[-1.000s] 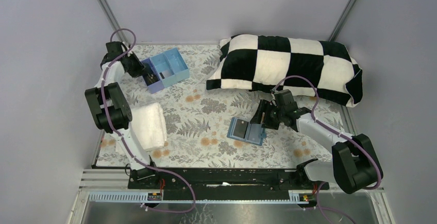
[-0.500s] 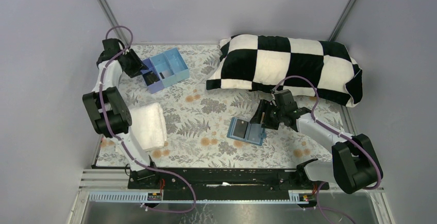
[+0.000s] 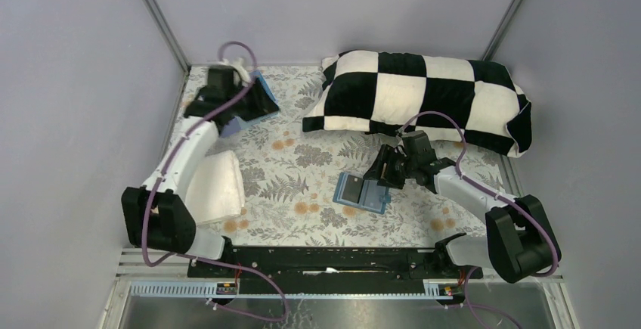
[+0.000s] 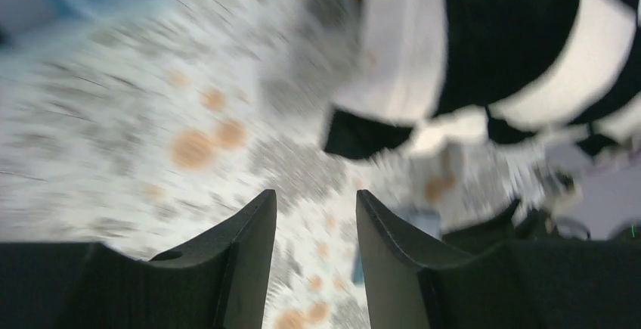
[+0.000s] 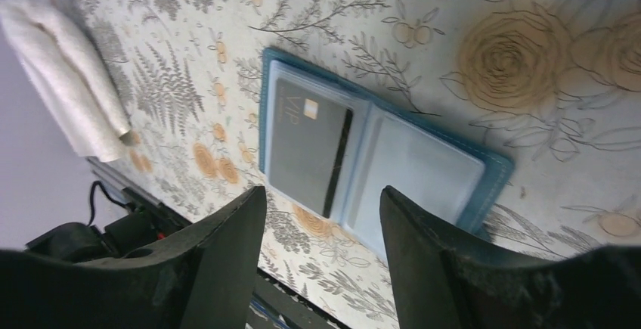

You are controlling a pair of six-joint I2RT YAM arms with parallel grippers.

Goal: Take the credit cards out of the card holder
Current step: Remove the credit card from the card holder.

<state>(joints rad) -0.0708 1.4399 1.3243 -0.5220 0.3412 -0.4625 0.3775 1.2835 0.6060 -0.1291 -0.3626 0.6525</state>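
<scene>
The card holder point(image 3: 361, 193) lies open and flat on the flowered cloth, right of centre. In the right wrist view the card holder point(image 5: 423, 159) shows a dark grey card point(image 5: 306, 144) marked VIP in one pocket; the other pocket looks plain light blue. My right gripper point(image 3: 382, 170) hovers just behind the holder's right half, open and empty, and in the right wrist view this gripper point(image 5: 323, 191) has its jaws wide apart. My left gripper point(image 3: 263, 103) is at the back left over the tray, open and empty, also seen in its own blurred view point(image 4: 314, 193).
A blue-and-purple compartment tray point(image 3: 236, 123) sits at the back left, mostly hidden under my left wrist. A black-and-white checked pillow point(image 3: 423, 98) fills the back right. A folded white towel point(image 3: 215, 185) lies at the left. Grey walls close in on both sides.
My left arm has swung from the back-left corner rightward over the tray, moving fast enough to blur its view. My right gripper has barely shifted above the card holder.
</scene>
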